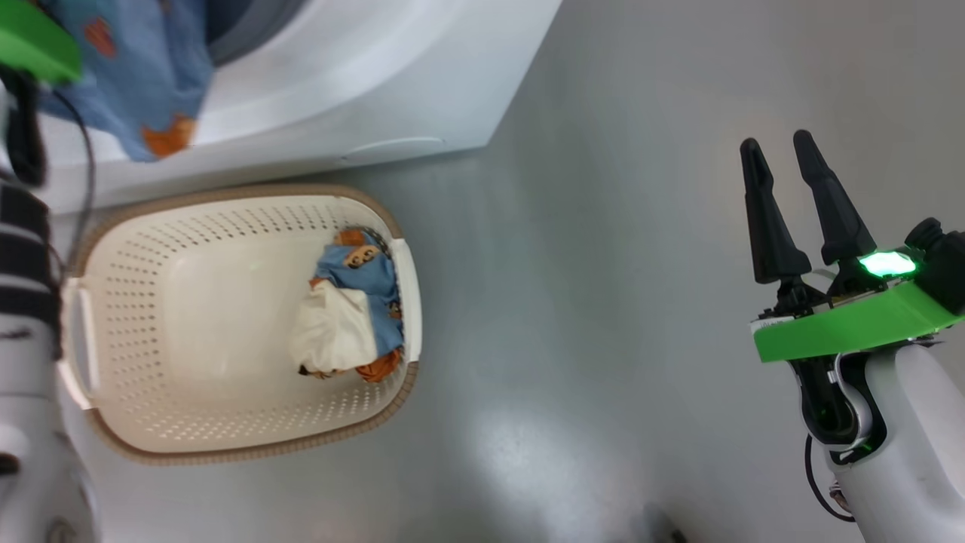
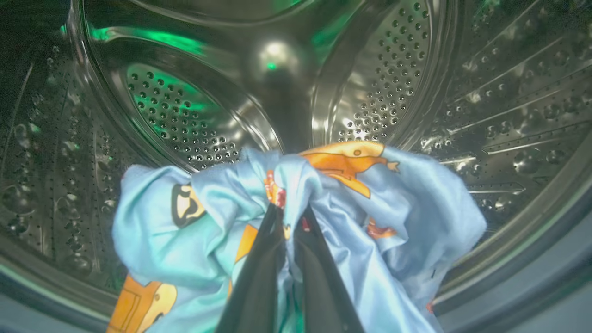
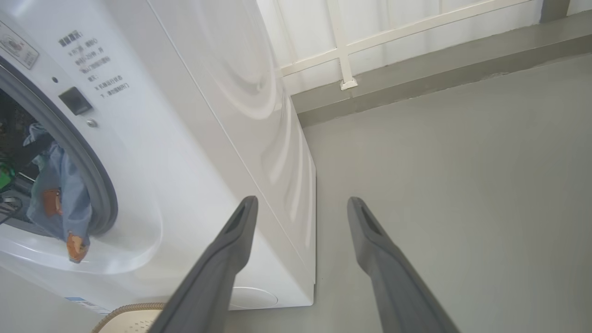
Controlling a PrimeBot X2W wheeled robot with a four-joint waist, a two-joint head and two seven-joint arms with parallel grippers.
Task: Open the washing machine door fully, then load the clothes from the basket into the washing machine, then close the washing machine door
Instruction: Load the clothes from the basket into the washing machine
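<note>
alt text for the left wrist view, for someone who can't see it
The left gripper, shut on a light-blue garment printed with orange figures, holds it at the mouth of a perforated steel drum. Green light glints on the drum's back wall.

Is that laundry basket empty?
Not empty. One bundle of blue, cream and orange clothes lies at one end of the basket; the rest of its floor is bare.

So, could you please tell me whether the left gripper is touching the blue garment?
Touching. The left wrist view shows the left gripper shut on a bunched fold of the blue garment, in front of the steel drum.
</note>
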